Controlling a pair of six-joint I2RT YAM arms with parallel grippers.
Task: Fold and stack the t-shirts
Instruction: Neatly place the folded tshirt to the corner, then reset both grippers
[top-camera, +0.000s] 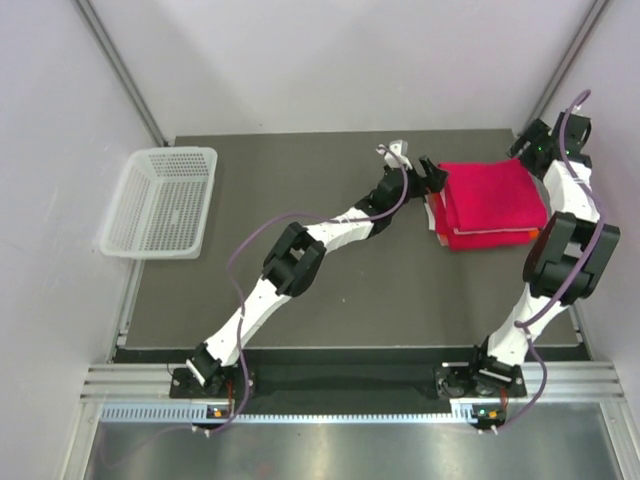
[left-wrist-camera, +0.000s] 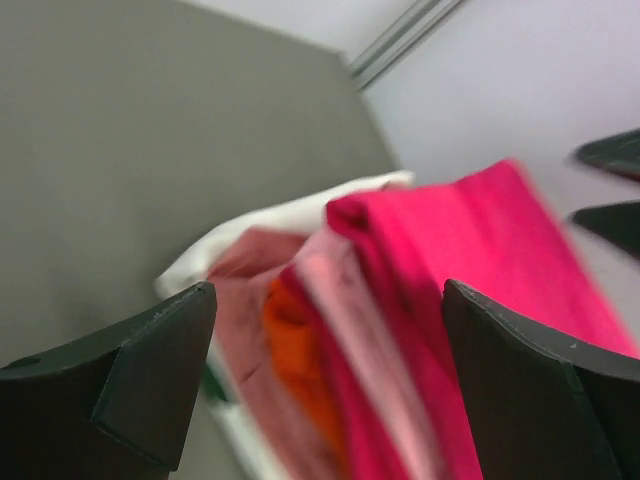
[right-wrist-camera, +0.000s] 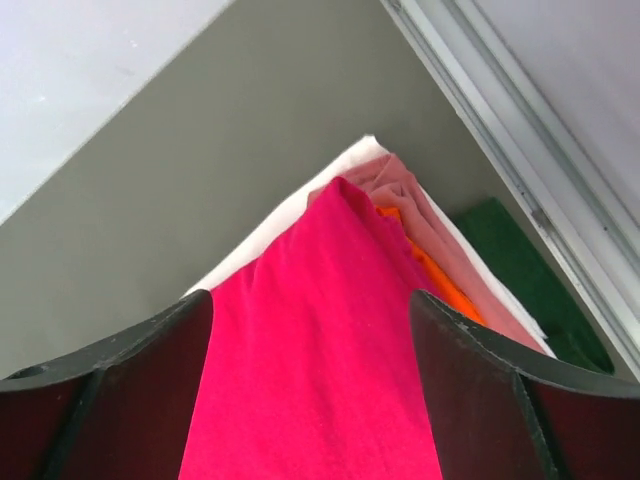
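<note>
L gripper (top-camera: 432, 178) sits at the left edge of the t-shirt stack (top-camera: 487, 205). Its jaws are spread wide w/ nothing pinched. In the left wrist view the stack's layered edge shows between and just beyond its fingers (left-wrist-camera: 150, 370).

R gripper (top-camera: 528, 148) is at the stack's far right corner, jaws also apart, no cloth clamped. In the right wrist view the magenta tee (right-wrist-camera: 320, 360) fills the gap between the fingers, lying beneath them.

The stack lies at the far right of the table (top-camera: 300, 290), folded roughly square w/ the magenta tee on top. Under it come a light pink tee (left-wrist-camera: 340, 330), an orange tee (left-wrist-camera: 300, 360), a dusty pink layer, then white cloth, with dark green cloth at the bottom.

The stack's right side is near the table edge & side wall, and the R arm's elbow hangs by the stack's near right corner. Left of the stack is wide bare mat, up to the white perforated basket (top-camera: 165, 200) at the table's left edge, well apart.
</note>
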